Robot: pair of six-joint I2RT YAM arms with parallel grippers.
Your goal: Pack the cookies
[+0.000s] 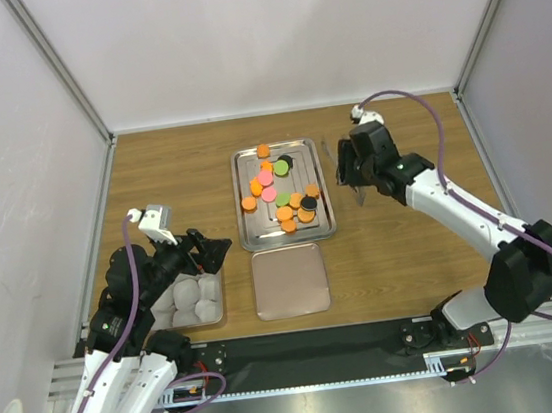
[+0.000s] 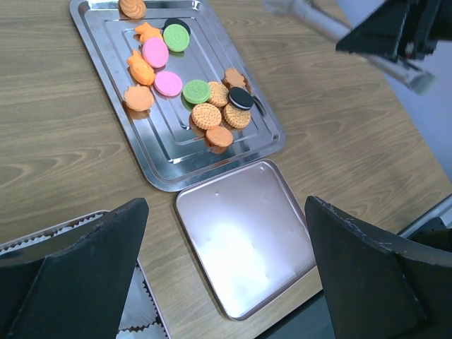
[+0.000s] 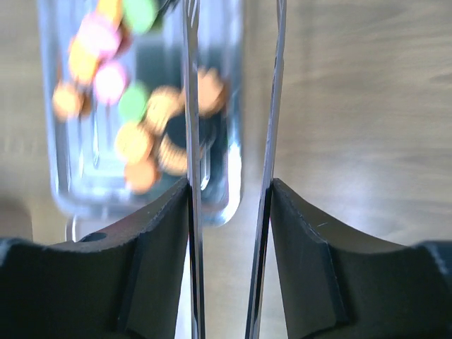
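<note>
- We are seeing the right gripper [image 3: 229, 191] clamping one pair of thin silver metal tongs [image 3: 191, 106]. Its two black fingers [image 3: 162, 247] are pressing on the two blades from outside, and the blades are standing slightly apart.
- One rectangular shiny steel tray [image 1: 259, 232] is lying just to the left of that gripper, and all the small round flat cookies [image 1: 269, 194] are sitting on it.
- We are counting fifteen cookies: nine orange, two pink, two green and two black, with one black tucked against a green one.
- The left gripper [image 1: 211, 251] is hanging with its jaws spread wide and is gripping nothing.
- One small clear box [image 1: 221, 296] is lying under and just on the near side of that gripper. Its white pleated cups [image 1: 206, 309] are partly hidden by the arm, so we are not counting them.
- One shallow square rose-gold tin [image 1: 290, 281] is lying just right of the left gripper, its far edge just beside the tray.
</note>
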